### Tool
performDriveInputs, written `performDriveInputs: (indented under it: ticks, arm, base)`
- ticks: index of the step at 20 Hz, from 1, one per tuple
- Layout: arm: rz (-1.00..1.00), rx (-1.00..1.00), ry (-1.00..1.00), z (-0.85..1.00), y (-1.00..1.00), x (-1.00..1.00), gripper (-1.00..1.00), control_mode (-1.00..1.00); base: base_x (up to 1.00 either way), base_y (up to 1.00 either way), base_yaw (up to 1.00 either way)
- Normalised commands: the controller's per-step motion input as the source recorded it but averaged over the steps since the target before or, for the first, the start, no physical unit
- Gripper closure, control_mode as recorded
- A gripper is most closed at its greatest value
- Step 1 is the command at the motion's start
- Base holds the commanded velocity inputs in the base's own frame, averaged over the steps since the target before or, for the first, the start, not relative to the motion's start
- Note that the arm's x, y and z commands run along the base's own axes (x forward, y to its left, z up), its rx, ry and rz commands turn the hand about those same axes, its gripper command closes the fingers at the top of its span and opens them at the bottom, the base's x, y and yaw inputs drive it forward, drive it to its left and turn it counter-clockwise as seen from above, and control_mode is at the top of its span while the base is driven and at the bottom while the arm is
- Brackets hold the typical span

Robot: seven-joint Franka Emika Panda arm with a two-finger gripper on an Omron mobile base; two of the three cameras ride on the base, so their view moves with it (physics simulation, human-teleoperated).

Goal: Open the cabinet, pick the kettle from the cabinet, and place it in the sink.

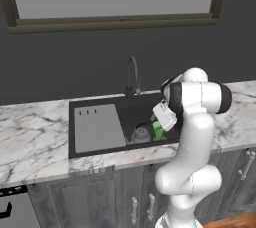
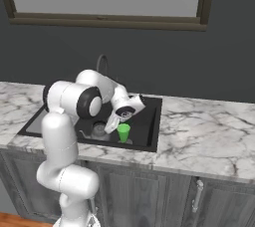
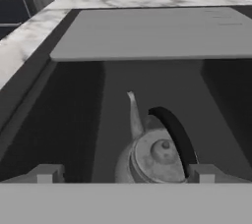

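Note:
The grey metal kettle (image 3: 152,156) stands upright on the floor of the black sink (image 3: 74,120), spout toward the grey insert panel (image 3: 157,34). My gripper (image 3: 125,175) hangs just above it, open, with fingertips (image 3: 47,174) wide apart and clear of the kettle's body. From the base cameras the kettle (image 1: 141,133) (image 2: 98,130) sits near the sink's (image 1: 132,112) front wall, with the gripper (image 1: 159,120) (image 2: 113,123) above and beside it. The cabinet is in view.
A bright green cup (image 1: 158,130) (image 2: 123,132) stands in the basin right beside the kettle. The dark curved faucet (image 1: 132,77) rises behind the sink. White marble counter (image 2: 199,131) runs to both sides. Low cabinets (image 1: 142,204) with short handles are below.

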Motion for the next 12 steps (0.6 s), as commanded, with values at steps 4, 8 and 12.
performDriveInputs:
  ticks: [4, 8, 12]
  arm:
    - [0.0, 0.0, 0.01, 0.39, -0.11, -0.24, -1.0, -1.0]
    - [0.0, -0.07, -0.01, 0.43, -0.05, -0.28, -1.0, -1.0]
    - [-0.05, -0.15, -0.02, 0.41, -0.04, -0.32, -1.0, -1.0]
  base:
    - [0.0, 0.0, 0.0]
    - [0.0, 0.0, 0.0]
    - [0.0, 0.0, 0.0]
